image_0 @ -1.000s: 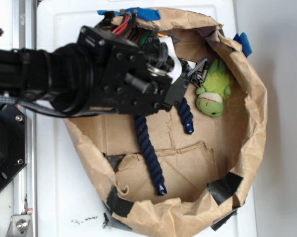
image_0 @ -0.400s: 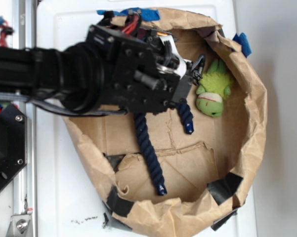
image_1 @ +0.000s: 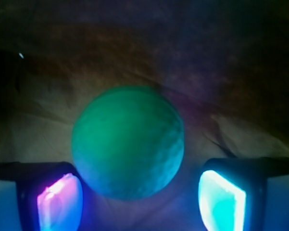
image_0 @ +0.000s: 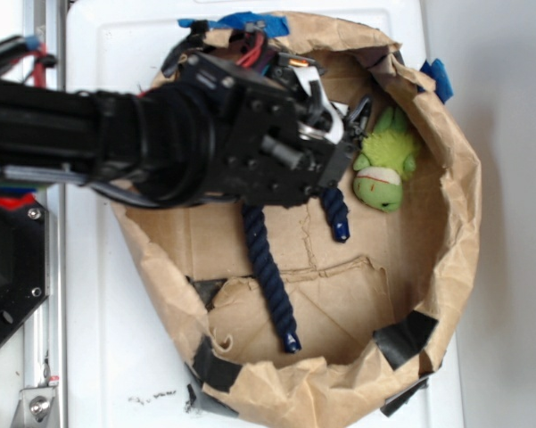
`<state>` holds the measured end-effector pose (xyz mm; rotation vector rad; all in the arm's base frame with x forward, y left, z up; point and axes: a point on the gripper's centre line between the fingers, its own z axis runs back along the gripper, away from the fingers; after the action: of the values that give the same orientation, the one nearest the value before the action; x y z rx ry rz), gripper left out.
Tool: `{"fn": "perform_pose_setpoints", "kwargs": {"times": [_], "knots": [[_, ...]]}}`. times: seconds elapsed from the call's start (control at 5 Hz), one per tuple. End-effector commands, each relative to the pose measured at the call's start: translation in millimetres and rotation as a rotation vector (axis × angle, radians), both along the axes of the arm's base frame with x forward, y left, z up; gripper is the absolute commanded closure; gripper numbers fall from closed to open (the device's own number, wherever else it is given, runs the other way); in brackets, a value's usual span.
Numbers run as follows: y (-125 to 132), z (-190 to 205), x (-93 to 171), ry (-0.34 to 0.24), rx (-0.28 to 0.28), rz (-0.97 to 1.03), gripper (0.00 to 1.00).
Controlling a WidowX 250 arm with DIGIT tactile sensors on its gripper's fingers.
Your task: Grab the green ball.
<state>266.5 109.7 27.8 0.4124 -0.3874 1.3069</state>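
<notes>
- The green ball (image_1: 128, 142) lies on crumpled brown paper in the wrist view, centred just ahead of the fingers (image_1: 59, 202); the exterior view hides it under the arm.
- The fingers are spread apart, one to each side of the ball, and hold nothing; the ball's lower edge sits between their lit pads.
- The arm (image_0: 143, 143) reaches from the left over the paper-lined basket (image_0: 464, 232) standing on the white worktop (image_0: 116, 357).
- A lime plush toy (image_0: 383, 169) rests by the right wall, just beside the gripper (image_0: 352, 120).
- A dark blue rope (image_0: 269, 276) lies across the basket floor.
</notes>
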Motion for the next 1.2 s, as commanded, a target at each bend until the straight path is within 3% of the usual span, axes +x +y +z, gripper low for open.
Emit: {"fn": "perform_pose_setpoints", "kwargs": {"times": [0.0, 0.2, 0.4, 0.8, 1.0], "knots": [[17.8, 2.5, 3.3, -0.033, 0.038, 0.05, 0.0], [17.7, 0.4, 8.2, -0.05, 0.033, 0.026, 0.21], [16.2, 3.0, 7.6, -0.06, 0.03, 0.006, 1.0], [14.0, 9.8, 5.8, -0.072, 0.024, -0.017, 1.0], [-7.5, 31.8, -0.9, -0.077, -0.032, -0.242, 1.0]]}}
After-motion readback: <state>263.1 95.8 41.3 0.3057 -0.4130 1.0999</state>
